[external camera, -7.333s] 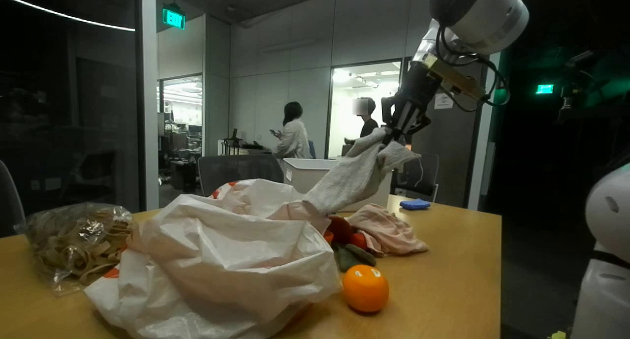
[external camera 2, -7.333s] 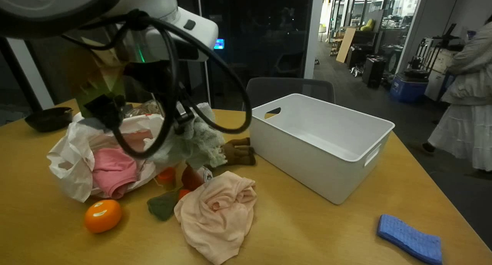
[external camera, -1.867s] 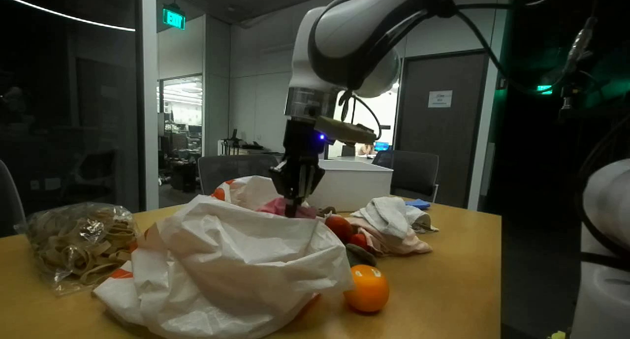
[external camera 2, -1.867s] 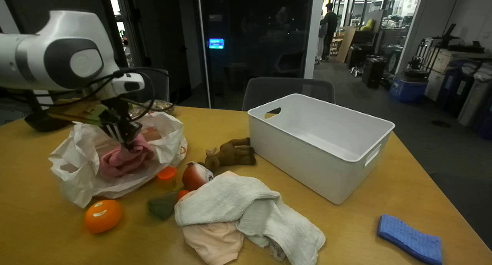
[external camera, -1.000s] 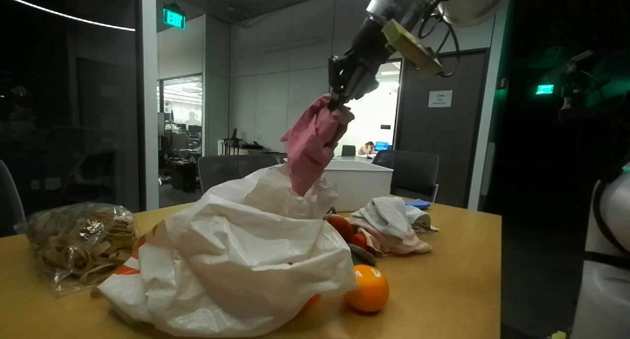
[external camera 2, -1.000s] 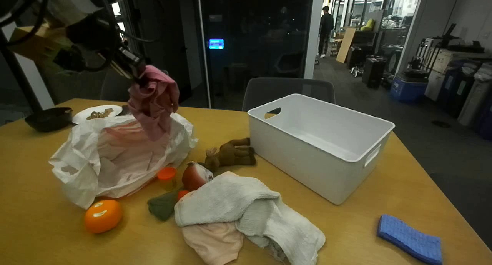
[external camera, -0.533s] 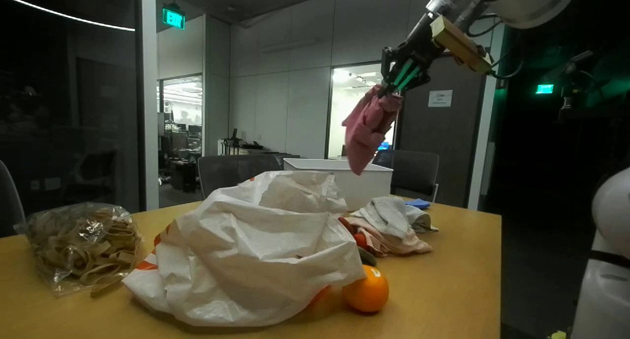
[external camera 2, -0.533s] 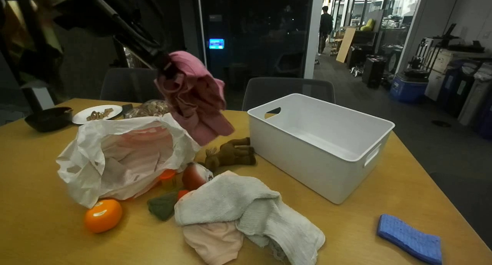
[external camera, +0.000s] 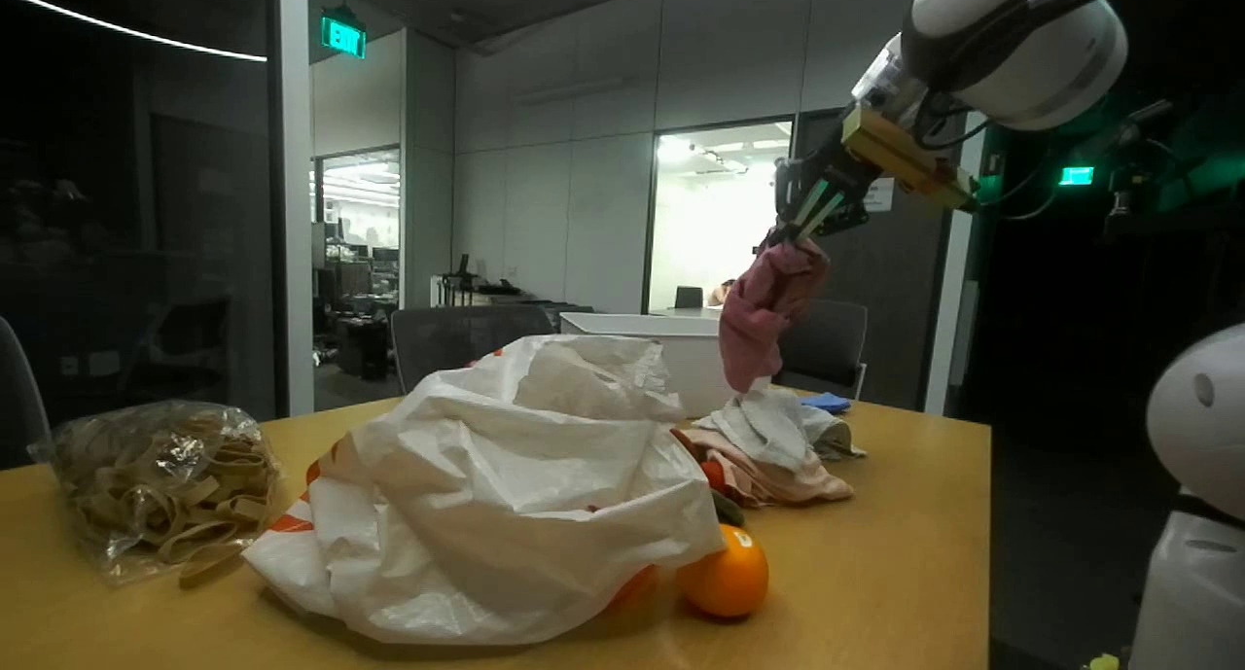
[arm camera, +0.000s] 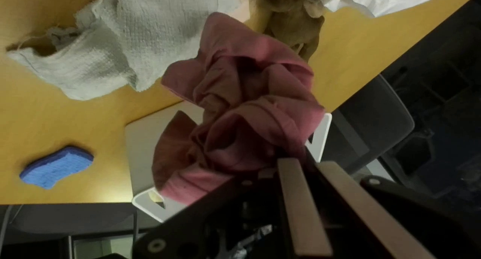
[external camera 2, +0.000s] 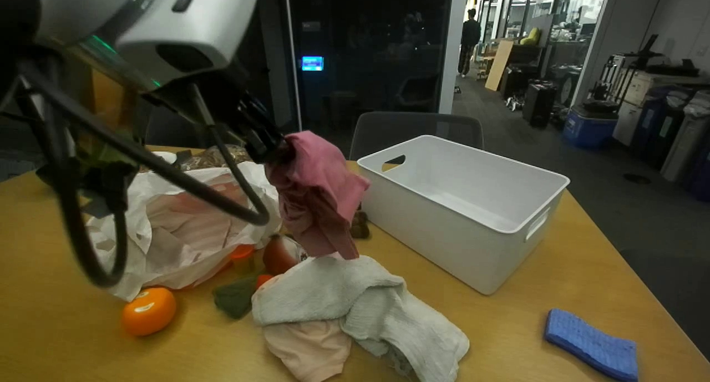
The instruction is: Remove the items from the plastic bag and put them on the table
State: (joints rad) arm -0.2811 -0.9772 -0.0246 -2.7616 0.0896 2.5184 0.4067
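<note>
In an exterior view: white rectangular plastic bin (external camera: 698, 369) is standing on the light tan wooden table (external camera: 875, 573). Crumpled white plastic bag (external camera: 506, 524) is sprawling in front of the bin. Clear plastic bag of flat tan strips (external camera: 160, 485) is lying well left of the bin; round glossy orange fruit (external camera: 725, 573) is sitting in front of it. Black two-finger gripper (external camera: 778, 234) is hanging higher than the bin, off its right end, fingers closed down on a crumpled pink cloth (external camera: 768, 310). Behind the bin, pale grey wall panels (external camera: 584, 203), a bright window (external camera: 700, 223) and a dark mesh-back chair (external camera: 472, 339) are showing; green exit sign (external camera: 343, 34) is glowing high left of it.

In an exterior view: round red-and-white piece (external camera 2: 280, 254) and dark green piece (external camera 2: 236, 298) are lying on the table, left of the bin. Grey-white woven towel (external camera 2: 360, 293) is spreading over a thin peach cloth (external camera 2: 310, 349), front left of the bin; blue sponge (external camera 2: 593, 343) is lying front right of it. Pink cloth is dangling just left of the bin. Blue box (external camera 2: 591, 126) is standing on the dark floor (external camera 2: 671, 215), back right of the bin.

Wrist view: pink cloth is covering much of the bin; fingertips are hiding in its folds, so exact gap, can't tell. Brown plush toy (arm camera: 293, 22) is lying up-frame of the bin.
</note>
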